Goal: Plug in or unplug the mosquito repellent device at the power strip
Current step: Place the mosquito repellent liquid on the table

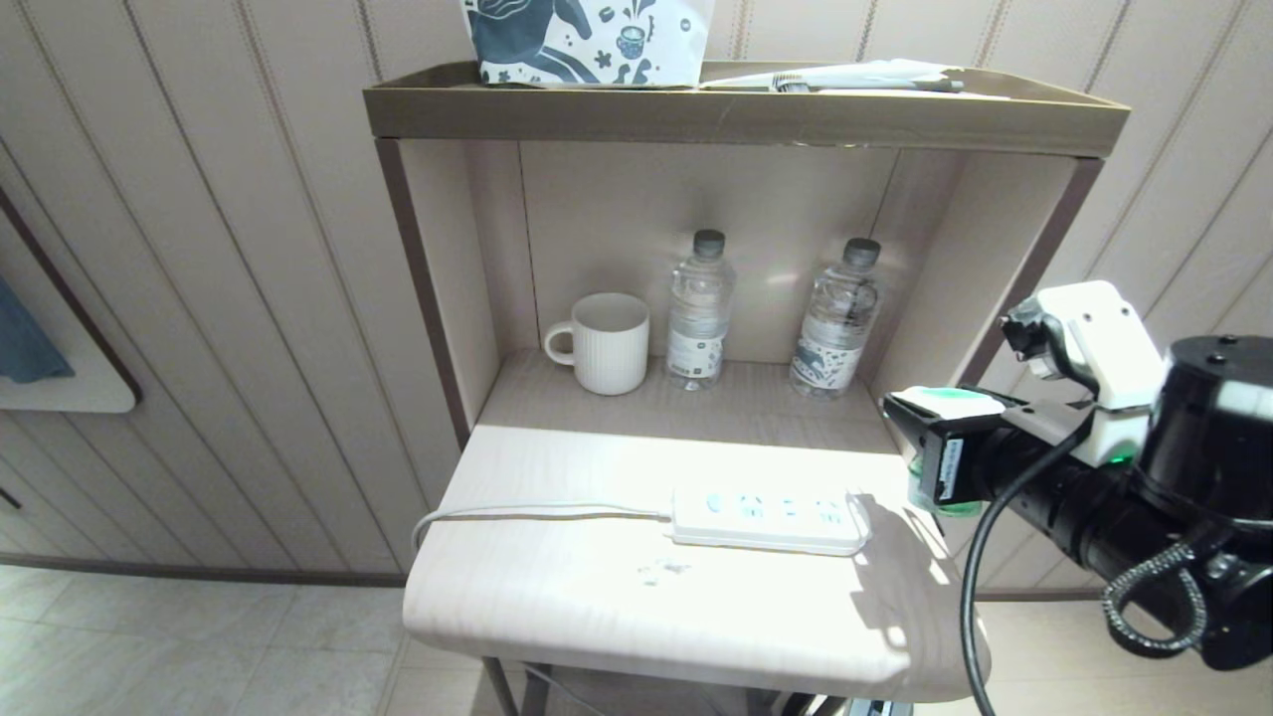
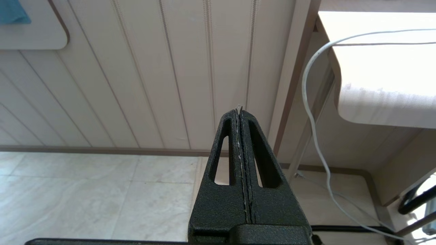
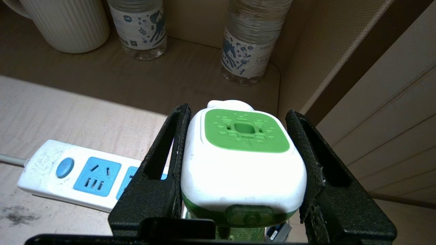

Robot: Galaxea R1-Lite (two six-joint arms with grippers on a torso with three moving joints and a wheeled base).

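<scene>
My right gripper (image 3: 238,117) is shut on the mosquito repellent device (image 3: 242,166), a white head with a green vented top and a green bottle below it. In the head view the gripper (image 1: 920,438) holds the device (image 1: 950,406) in the air just past the right end of the power strip (image 1: 766,519). The white strip lies flat on the tabletop with its blue sockets (image 3: 97,176) empty and its cord (image 1: 537,513) running left. The left gripper (image 2: 239,110) is shut on nothing, low beside the table's left side.
A white ribbed mug (image 1: 607,343) and two clear water bottles (image 1: 699,310) (image 1: 837,318) stand in the shelf recess behind the strip. The shelf's side wall (image 1: 955,288) rises close to the right gripper. The cord (image 2: 313,112) hangs down off the table's left edge.
</scene>
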